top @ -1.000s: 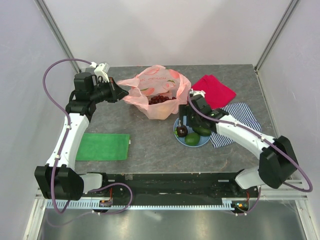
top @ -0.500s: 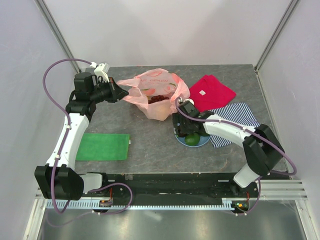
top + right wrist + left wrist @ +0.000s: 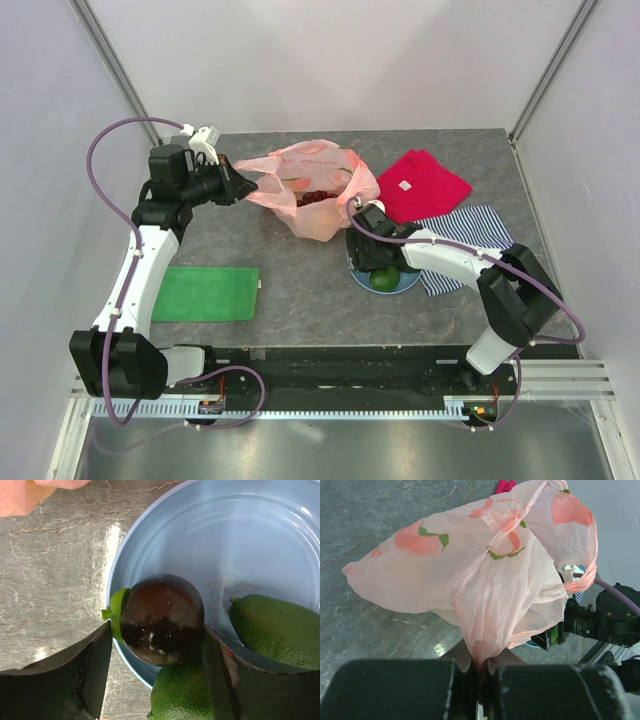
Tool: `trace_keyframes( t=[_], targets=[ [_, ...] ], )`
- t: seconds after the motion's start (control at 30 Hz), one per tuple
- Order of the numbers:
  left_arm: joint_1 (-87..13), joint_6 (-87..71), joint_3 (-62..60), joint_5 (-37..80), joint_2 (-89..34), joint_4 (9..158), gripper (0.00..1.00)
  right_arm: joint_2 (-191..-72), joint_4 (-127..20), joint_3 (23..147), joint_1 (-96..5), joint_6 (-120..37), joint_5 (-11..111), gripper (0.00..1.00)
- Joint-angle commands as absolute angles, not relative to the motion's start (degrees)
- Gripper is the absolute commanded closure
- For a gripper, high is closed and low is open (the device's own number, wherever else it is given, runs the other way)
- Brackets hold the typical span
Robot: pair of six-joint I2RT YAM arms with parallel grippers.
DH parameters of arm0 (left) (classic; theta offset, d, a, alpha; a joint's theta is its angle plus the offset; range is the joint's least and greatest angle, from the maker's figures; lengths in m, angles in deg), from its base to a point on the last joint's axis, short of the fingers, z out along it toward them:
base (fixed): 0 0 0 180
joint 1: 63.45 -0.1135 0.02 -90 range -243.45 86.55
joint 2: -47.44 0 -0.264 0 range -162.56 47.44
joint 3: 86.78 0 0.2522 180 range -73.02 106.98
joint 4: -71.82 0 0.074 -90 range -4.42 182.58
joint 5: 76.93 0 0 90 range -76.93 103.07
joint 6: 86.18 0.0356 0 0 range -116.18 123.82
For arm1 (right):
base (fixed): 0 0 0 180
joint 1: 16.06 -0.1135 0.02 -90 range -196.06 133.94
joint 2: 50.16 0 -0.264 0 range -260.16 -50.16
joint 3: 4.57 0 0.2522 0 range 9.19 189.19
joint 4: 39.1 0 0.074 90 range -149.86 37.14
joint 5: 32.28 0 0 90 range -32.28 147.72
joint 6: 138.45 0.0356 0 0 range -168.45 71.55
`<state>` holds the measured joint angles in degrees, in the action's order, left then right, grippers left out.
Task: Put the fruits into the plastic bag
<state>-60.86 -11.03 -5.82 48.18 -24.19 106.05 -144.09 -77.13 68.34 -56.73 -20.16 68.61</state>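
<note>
Right wrist: dark fruit (image 3: 161, 620) within gripper (image 3: 157, 647)

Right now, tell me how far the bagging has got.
Done: the grape bunch lies inside the plastic bag, whose edge the left hand pinches. In hand: the right hand straddles the dark purple fruit on the plate, grip unclear. Left: that fruit, the avocado and another green fruit beside it.

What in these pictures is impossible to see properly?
Inside the plastic bag: top view shows only a dark red patch; left wrist view, its film hides the rest.
The dark round fruit: top view, the right gripper covers it; right wrist view, whether it is squeezed is unclear.
The avocado and second green fruit: right wrist view, cut by frame edges.
</note>
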Motion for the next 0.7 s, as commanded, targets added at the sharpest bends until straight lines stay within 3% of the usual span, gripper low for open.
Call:
trace_keyframes(
  t=[0.0, 0.27, 0.67],
  targets=[
    [-61.2, -11.4, -5.5, 49.3, -24.5, 104.3, 0.98, -144.3, -76.1, 69.7, -56.9, -20.6, 69.8, 0.40],
    [-61.2, -11.4, -5.4, 49.4, -24.7, 104.4, 0.98, -142.3, -76.2, 70.4, -56.8, -21.0, 69.8, 0.48],
    [-61.2, -11.5, -5.4, 49.5, -25.0, 104.4, 0.98, -128.7, -72.3, 68.3, -60.2, -29.7, 64.2, 0.49]
  ],
)
